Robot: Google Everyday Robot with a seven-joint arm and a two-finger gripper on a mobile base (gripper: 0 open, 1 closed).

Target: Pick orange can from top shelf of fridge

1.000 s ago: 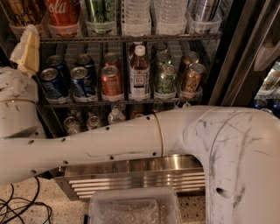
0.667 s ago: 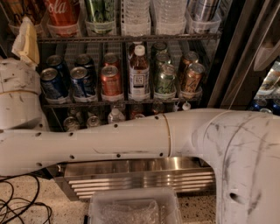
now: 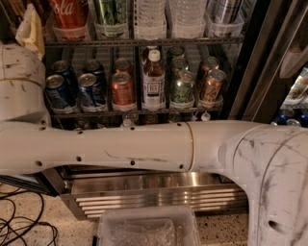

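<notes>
Gripper (image 3: pixel 30 26) hangs upper left, well apart from the orange can (image 3: pixel 212 86); openness unclear.

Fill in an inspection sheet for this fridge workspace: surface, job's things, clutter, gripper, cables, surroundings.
Surface: middle wire rack, packed with drinks.
Job's things: orange can upright at that rack's right end, beside a green can; fridge frame to its right.
Clutter: blue cans, tea bottle, red can on the same rack.
Gripper: gripper high at the left, well left of the orange can.
Cables: black cables on the floor, lower left.
Surroundings: white arm across the view; steel grille; clear bin below.
</notes>
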